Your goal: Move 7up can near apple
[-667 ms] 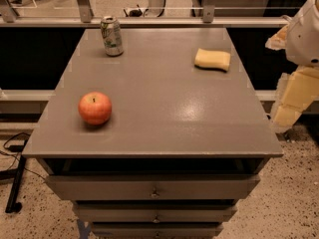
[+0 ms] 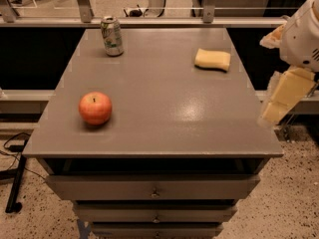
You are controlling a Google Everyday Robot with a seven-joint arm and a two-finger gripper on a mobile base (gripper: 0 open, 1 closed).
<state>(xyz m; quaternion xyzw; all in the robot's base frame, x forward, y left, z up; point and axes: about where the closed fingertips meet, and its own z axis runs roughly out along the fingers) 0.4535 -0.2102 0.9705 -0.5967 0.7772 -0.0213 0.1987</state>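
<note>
The 7up can stands upright at the far left corner of the grey table; it has a silver top and a pale white-green label. The red-orange apple sits near the front left, well apart from the can. My gripper, cream-coloured under a white arm, hangs off the table's right edge, level with the table's middle. It is far from both the can and the apple and holds nothing that I can see.
A yellow sponge lies at the far right of the table. Drawers sit below the front edge. A metal rail runs behind the table. Cables and a stand lie on the floor at left.
My gripper has shifted slightly to the left, toward the table's right edge. The can, apple and sponge have not moved.
</note>
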